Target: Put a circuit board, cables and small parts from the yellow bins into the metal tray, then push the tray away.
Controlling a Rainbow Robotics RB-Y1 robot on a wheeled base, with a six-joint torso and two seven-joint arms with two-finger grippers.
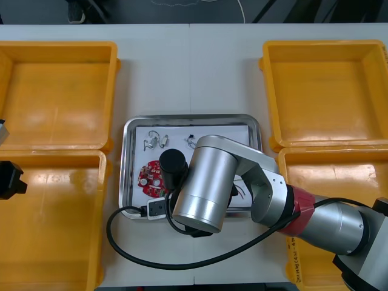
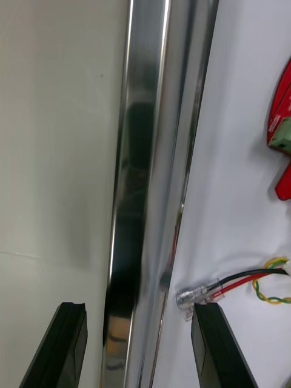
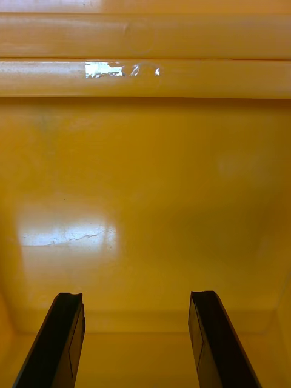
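A lab or workshop: a bench point(image 1: 188, 73) with bins point(image 1: 60, 97) at its side edges, a tray point(image 1: 128, 182) holding a circuit board point(image 1: 148, 177) between.

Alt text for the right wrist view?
The right gripper, fingers open, straddles the rim of the metal tray. The clear plug of a red and black cable lies beside the inner finger, a red circuit board beyond.
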